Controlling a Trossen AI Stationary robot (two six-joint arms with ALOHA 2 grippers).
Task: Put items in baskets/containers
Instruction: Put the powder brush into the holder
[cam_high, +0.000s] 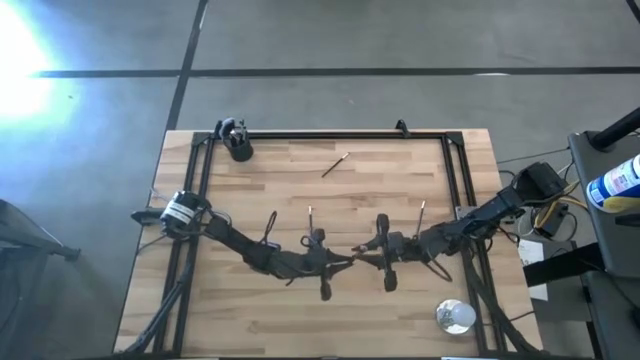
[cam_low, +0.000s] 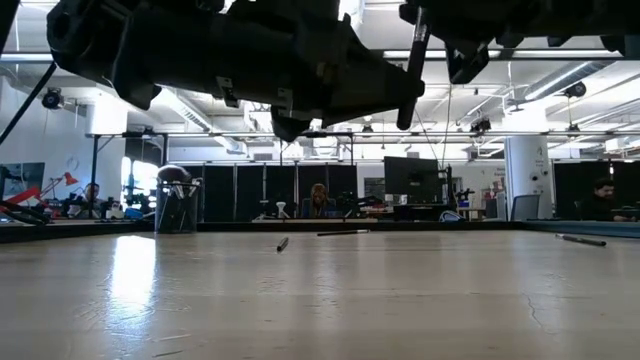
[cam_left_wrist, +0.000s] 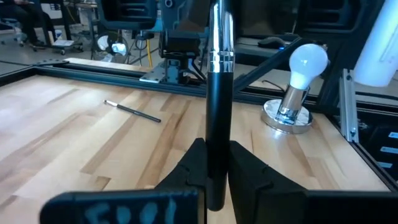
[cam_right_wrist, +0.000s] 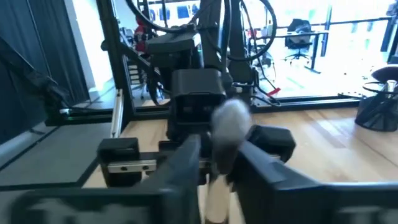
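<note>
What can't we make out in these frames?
- Cup contents: too small in the high view, and a dark blob in the low view.
- Brush tip: cut off by the left wrist view's top edge.
- Right tool grip: fluffy brush head blurred, fingers smeared.

Both arms reach in high from the table's sides, wrists meeting at mid-table. The left gripper (cam_high: 340, 263) has its fingers (cam_left_wrist: 186, 171) clamped on a brush (cam_left_wrist: 219, 93). The right gripper (cam_high: 362, 252) faces it, fingers (cam_right_wrist: 186, 163) either side of the same brush's head.
</note>
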